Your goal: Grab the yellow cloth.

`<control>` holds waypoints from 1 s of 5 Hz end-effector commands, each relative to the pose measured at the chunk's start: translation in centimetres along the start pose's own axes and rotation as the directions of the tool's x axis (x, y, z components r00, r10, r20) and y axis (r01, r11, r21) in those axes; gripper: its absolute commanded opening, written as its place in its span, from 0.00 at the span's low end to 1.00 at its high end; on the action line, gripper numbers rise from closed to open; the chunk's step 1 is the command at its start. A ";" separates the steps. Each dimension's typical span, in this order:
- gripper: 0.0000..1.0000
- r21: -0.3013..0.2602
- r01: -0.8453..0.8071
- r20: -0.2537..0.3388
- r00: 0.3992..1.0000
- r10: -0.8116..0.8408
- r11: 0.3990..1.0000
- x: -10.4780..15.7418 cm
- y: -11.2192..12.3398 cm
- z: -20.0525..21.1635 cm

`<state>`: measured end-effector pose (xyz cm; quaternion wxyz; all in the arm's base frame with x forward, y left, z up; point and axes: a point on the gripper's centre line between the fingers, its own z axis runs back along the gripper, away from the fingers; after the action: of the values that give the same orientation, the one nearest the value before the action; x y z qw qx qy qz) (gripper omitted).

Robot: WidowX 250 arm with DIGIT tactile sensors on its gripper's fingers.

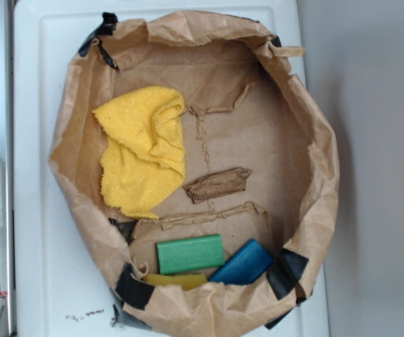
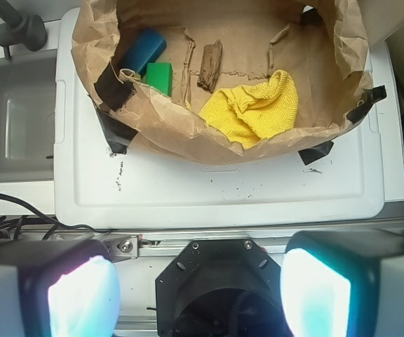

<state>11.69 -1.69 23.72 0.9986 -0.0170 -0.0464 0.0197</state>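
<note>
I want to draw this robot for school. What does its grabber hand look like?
From the wrist view, the gripper has two chunky dark fingers with rounded-square pads that glow pale blue-white in the light. The black, angular mount with small silver screws seen between them is fixed to the rail, not part of the hand. The rest of the arm can't be seen in either view.

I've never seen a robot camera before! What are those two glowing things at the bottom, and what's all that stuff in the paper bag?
Those glowing blocks are the two fingers of the robot's gripper, its hand. They stand apart and hold nothing. That picture comes from a camera on the robot's wrist. The other looks down from above. Both show a brown paper bag rolled open like a bowl. Inside lie a fuzzy yellow cloth, a green block, a blue block, a small yellow block and a torn cardboard scrap.
</note>
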 end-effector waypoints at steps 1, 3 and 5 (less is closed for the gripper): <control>1.00 0.000 0.000 0.000 1.000 0.000 1.000 0.0 0.0 0.0; 1.00 -0.028 -0.007 0.026 1.000 0.008 1.000 4.8 0.3 0.8; 1.00 -0.028 -0.007 0.026 1.000 0.008 1.000 4.8 0.3 0.8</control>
<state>16.26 -1.46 23.90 0.9983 -0.0341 -0.0427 0.0203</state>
